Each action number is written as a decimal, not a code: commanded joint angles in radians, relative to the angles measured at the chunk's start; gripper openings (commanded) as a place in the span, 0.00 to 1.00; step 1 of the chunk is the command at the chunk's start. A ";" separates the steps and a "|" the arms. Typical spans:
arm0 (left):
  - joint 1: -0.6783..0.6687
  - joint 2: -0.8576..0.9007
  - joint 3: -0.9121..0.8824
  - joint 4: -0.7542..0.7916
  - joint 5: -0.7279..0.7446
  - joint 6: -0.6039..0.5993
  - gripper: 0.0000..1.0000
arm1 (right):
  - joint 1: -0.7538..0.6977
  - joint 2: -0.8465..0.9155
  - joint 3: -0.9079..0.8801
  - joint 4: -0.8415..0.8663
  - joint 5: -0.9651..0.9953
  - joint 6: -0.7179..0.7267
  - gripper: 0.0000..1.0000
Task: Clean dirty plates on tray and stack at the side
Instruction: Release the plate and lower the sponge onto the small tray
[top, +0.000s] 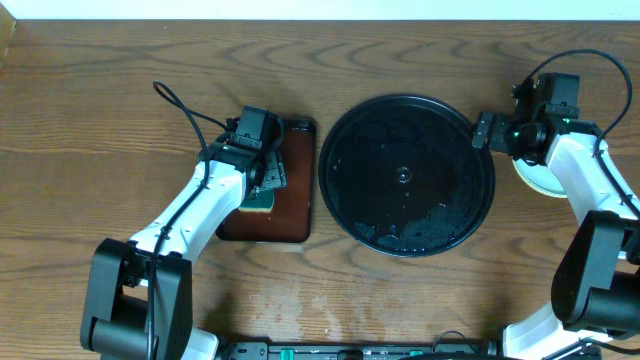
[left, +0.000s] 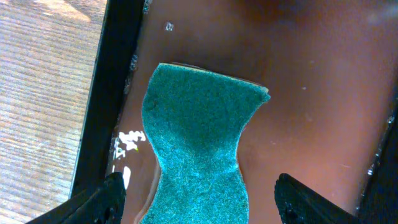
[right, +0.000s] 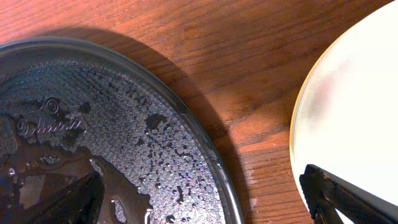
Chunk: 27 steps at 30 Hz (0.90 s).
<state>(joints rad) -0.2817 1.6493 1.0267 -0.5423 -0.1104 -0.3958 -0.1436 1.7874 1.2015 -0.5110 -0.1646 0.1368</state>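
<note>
The large round black tray (top: 405, 175) sits at the table's middle, wet and with no plates on it; its rim shows in the right wrist view (right: 186, 124). A pale plate (top: 535, 180) lies right of the tray, mostly under my right arm; its edge shows in the right wrist view (right: 354, 106). I cannot tell whether it is a stack. My right gripper (top: 497, 133) (right: 202, 205) is open and empty, between the tray's rim and the plate. My left gripper (top: 262, 180) (left: 199, 202) is open, its fingers on either side of a teal sponge (left: 199, 143).
The sponge lies in a smaller dark-brown rectangular tray (top: 295, 215) left of the black tray; its wet floor shows in the left wrist view (left: 311, 93). Bare wooden table (top: 120, 130) lies around both trays.
</note>
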 joint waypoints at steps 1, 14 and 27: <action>0.003 -0.002 -0.003 -0.002 -0.005 -0.002 0.78 | -0.001 -0.018 0.001 -0.001 -0.001 -0.011 0.99; 0.003 -0.002 -0.003 -0.001 -0.005 -0.002 0.79 | 0.000 -0.018 0.001 -0.001 -0.001 -0.011 0.99; 0.003 -0.002 -0.003 -0.002 -0.005 -0.002 0.80 | 0.000 -0.018 0.001 -0.001 -0.001 -0.011 0.99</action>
<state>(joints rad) -0.2817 1.6493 1.0267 -0.5423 -0.1104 -0.3958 -0.1436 1.7874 1.2015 -0.5114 -0.1646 0.1368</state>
